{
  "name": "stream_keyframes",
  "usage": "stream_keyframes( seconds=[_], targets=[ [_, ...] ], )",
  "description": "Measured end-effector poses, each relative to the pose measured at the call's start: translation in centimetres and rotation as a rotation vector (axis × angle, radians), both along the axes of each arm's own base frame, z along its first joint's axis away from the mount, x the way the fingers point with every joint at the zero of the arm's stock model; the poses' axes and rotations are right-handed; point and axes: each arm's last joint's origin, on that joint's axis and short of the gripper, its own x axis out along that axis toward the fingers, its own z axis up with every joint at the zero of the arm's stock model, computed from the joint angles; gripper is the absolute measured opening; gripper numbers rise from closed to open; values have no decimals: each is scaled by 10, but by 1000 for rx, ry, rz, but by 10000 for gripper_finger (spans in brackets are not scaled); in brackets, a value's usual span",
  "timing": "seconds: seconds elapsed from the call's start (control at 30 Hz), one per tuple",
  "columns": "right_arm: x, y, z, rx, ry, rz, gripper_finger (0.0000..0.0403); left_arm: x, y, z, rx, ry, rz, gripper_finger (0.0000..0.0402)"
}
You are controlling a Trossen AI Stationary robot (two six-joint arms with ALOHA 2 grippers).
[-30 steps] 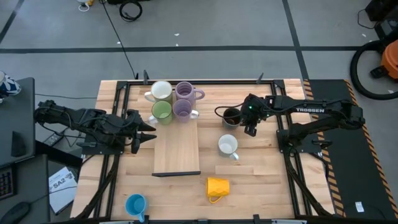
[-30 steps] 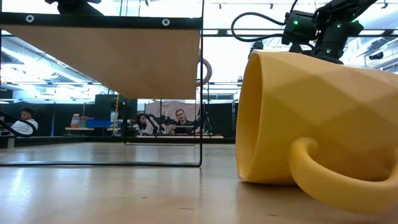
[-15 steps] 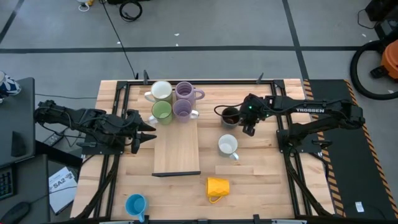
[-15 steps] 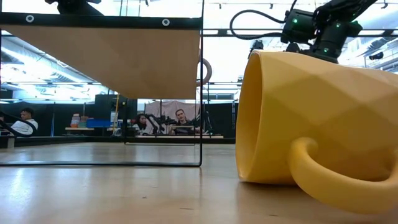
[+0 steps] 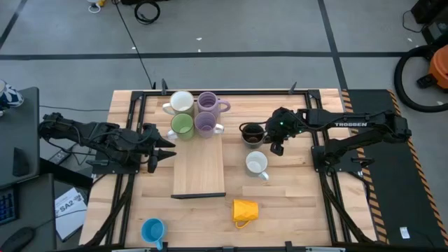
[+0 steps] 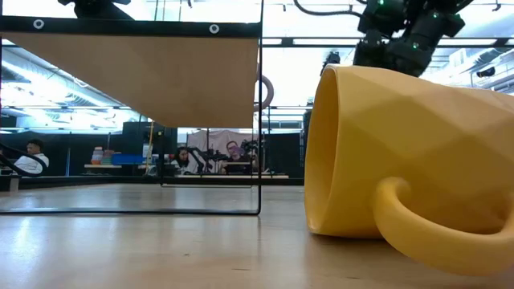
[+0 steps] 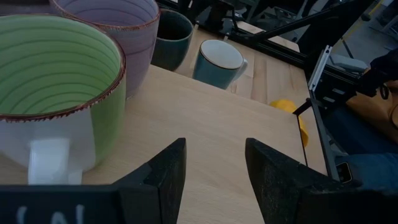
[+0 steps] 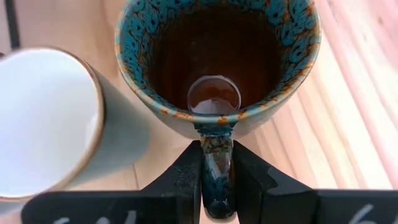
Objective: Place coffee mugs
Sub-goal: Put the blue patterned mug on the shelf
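A dark brown mug (image 5: pixel 251 133) with a blue-speckled rim (image 8: pixel 217 56) is at the table's middle right, and my right gripper (image 5: pixel 267 137) is shut on it. A white mug (image 5: pixel 257 164) stands just nearer. A yellow mug (image 5: pixel 245 210) lies on its side near the front, and a blue mug (image 5: pixel 152 230) stands at the front left. A white (image 5: pixel 181 103), a green (image 5: pixel 182 126) and two purple mugs (image 5: pixel 207 113) stand grouped on the far end of a wooden platform (image 5: pixel 199 168). My left gripper (image 5: pixel 166 145) waits open at the platform's left edge. My right gripper pinches the dark mug's handle (image 8: pixel 216 149) between its two fingers (image 8: pixel 186 171). The fingers come slanting down from the table's right side and lie along the handle's flat sides. The mug stays upright with its mouth up; whether its base is off the table cannot be seen.
The raised wooden platform has bare room on its near half, ending in a black edge (image 5: pixel 199 195). Black frame rails (image 5: pixel 133 175) run along both table sides. In the low view the yellow mug (image 6: pixel 409 160) fills the right and hides the dark mug.
My right gripper has gone toward the table's left edge and up, tipping a little, still shut on the dark mug's handle. The dark mug has travelled with it toward the platform, staying upright.
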Motion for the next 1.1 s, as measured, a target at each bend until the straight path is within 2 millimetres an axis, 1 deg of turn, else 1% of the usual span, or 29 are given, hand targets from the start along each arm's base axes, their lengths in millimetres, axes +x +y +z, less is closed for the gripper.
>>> stream_keyframes(
  seconds=[0.27, 0.53, 0.7, 0.87, 1.1],
  targets=[
    [9, 3, 27, -14, -82, 16, 67, 0, 0, 0, 0, 0, 1, 172],
    [14, 11, 59, -4, -145, 27, 67, 0, 0, 0, -1, 0, 1, 172],
    [16, 21, 80, 15, -186, 42, 67, 0, 0, 0, -1, 0, 1, 172],
    [18, 34, 95, 19, -231, 87, 67, 0, 0, 0, -1, 0, 1, 172],
    [21, 52, 105, 54, -286, 104, 67, 0, 0, 0, 1, 0, 0, 172]
  ],
)
